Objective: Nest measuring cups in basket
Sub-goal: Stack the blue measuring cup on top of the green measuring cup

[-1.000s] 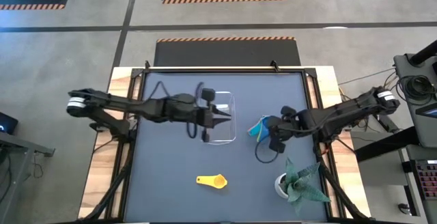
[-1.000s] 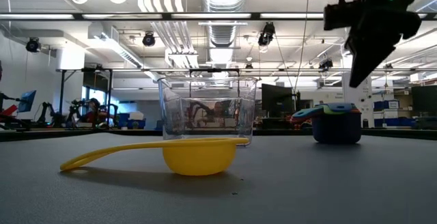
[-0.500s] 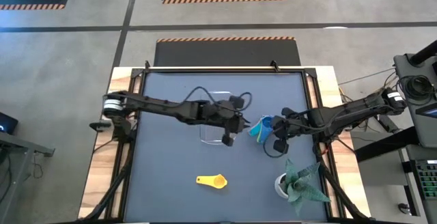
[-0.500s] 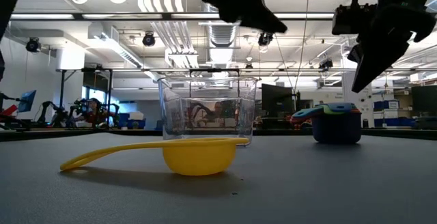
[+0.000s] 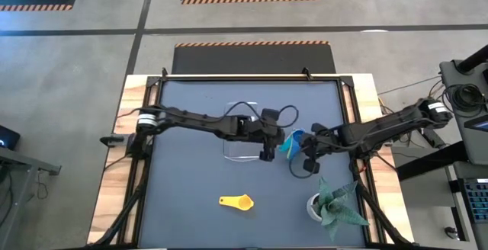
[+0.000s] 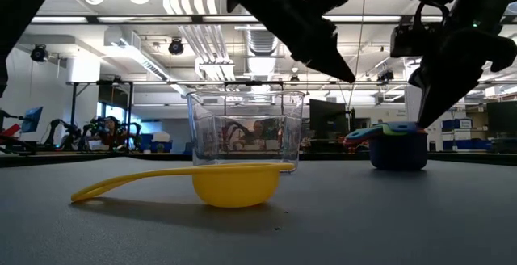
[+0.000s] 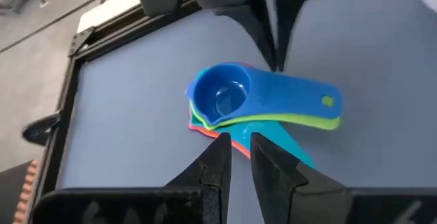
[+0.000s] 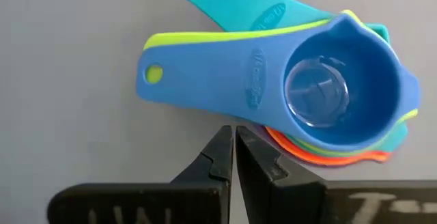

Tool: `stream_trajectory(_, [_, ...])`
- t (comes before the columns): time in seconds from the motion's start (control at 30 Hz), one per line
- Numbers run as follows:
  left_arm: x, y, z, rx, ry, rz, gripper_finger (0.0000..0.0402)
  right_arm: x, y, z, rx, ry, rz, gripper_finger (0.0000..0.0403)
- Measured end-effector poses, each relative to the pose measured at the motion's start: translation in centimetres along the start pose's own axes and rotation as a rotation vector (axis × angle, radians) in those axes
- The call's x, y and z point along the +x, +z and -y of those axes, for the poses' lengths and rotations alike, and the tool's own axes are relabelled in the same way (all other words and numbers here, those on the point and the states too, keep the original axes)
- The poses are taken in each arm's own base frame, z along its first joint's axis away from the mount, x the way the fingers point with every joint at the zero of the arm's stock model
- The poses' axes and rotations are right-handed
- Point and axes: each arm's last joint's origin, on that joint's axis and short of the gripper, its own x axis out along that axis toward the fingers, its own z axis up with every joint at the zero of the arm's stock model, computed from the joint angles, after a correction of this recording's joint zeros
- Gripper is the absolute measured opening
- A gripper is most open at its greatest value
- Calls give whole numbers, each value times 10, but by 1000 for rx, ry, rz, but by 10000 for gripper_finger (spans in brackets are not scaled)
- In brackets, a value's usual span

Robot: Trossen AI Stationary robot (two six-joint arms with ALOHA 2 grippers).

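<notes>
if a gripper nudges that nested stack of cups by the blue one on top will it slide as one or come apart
The stack of measuring cups would likely slide easily: small plastic on a smooth table. It may well fan apart, since the handles already splay in different directions. The blue cup sits loosely on top, so it would probably shift first.

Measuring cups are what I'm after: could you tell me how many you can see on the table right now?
At least 5: a lone yellow cup near the table's front edge, and a nested stack right of the basket, showing blue, green, teal and orange; more may hide inside.

Left claw [image 5: 268, 148] beside nested cups [image 5: 290, 141], basket [image 5: 242, 150]
</notes>
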Motion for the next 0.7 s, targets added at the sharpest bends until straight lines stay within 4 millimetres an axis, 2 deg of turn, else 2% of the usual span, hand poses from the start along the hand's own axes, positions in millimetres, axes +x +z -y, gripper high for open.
stream_trajectory(0.17, [7,-7,-1,-1,20,-50,38,6,1,-2,-4,-7,-16,9])
stream_trajectory(0.47, [8,-9,1,-3,14,-59,38,15,2,-4,-15,-14,-30,9])
stream_trajectory(0.7, [8,-4,-1,-142,22,8,38,15,4,-5,-28,-7,-15,9])
